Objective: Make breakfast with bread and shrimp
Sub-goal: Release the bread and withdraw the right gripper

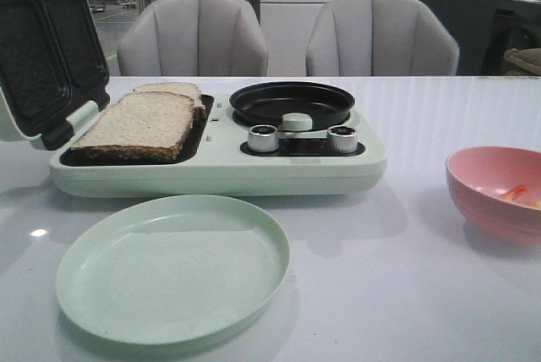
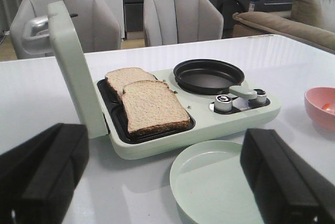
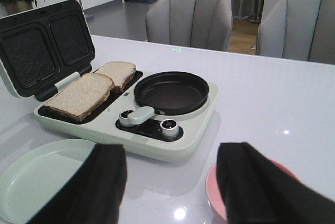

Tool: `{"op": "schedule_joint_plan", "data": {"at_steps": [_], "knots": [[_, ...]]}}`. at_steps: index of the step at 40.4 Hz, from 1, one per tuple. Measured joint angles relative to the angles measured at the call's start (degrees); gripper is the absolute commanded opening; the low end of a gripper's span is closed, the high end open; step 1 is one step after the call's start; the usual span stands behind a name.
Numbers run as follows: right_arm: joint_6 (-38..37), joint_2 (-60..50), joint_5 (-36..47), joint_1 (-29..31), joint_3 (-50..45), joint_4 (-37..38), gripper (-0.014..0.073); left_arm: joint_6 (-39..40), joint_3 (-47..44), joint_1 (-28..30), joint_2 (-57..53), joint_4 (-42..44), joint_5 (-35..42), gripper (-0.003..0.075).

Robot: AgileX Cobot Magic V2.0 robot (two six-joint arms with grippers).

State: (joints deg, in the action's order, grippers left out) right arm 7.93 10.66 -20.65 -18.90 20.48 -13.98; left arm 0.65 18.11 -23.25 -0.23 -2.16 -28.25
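While your front cam shows no arms at all, it gives you a clean look at the table (image 1: 439, 125): the mint breakfast maker (image 1: 220, 167) sits with its lid (image 1: 46, 49) swung up at the far left, and the bread (image 1: 144, 123) lies in the left tray, two slices, the far one partly tucked behind the near one. Right of that is the black round pan (image 1: 292, 101) with two knobs (image 1: 264, 138) just in front. A pale green plate (image 1: 173, 269) sits near you, and the pink bowl (image 1: 499, 193) off to the right holds the shrimp (image 1: 513, 193), just a small orange bit visible. Over on your left wrist cam, the left gripper (image 2: 167, 182) hangs with fingers (image 2: 42, 177) spread wide apart, nothing between them, above the near table and plate. On the right wrist cam, the right gripper (image 3: 172, 192) is only partly open, holding nothing, its right finger covering part of the bowl.
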Motion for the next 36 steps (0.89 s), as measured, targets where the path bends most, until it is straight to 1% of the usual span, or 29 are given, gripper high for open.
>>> {"op": "schedule_joint_plan", "data": {"at_steps": [3, 9, 13, 16, 20, 26, 29, 36], "knots": [[0.51, -3.11, 1.27, 0.00, -3.72, 0.00, 0.0482, 0.00, 0.00, 0.00, 0.00, 0.00, 0.00, 0.0636], [1.12, -3.96, 6.18, 0.00, -9.20, 0.00, 0.0482, 0.00, 0.00, 0.00, 0.00, 1.09, 0.57, 0.0636], [1.24, -3.96, 7.58, 0.00, -9.96, 0.00, 0.0482, 0.00, 1.13, 0.00, 0.00, 2.16, 0.69, 0.0636], [1.24, -3.96, 8.09, 0.00, -9.96, 0.00, 0.0482, 1.21, 3.85, 0.00, 1.98, 2.68, 0.69, 0.0636], [1.24, -3.96, 8.19, 0.00, -9.96, 0.00, 0.0482, 4.45, 8.28, 0.00, 8.43, 4.35, 0.59, 0.0636], [1.24, -3.96, 8.28, 0.00, -9.96, 0.00, 0.0482, 8.99, 15.22, 0.00, 22.96, 7.54, 1.09, 0.0636], [1.24, -3.96, 8.28, 0.00, -9.96, -0.11, 0.0482, 11.97, 18.80, 0.00, 30.33, 8.16, 2.50, 0.0636], [1.24, -3.96, 8.28, 0.00, -9.96, -0.11, 0.0482, 15.28, 28.66, 0.13, 44.19, 8.33, 5.09, 0.0636]]}}
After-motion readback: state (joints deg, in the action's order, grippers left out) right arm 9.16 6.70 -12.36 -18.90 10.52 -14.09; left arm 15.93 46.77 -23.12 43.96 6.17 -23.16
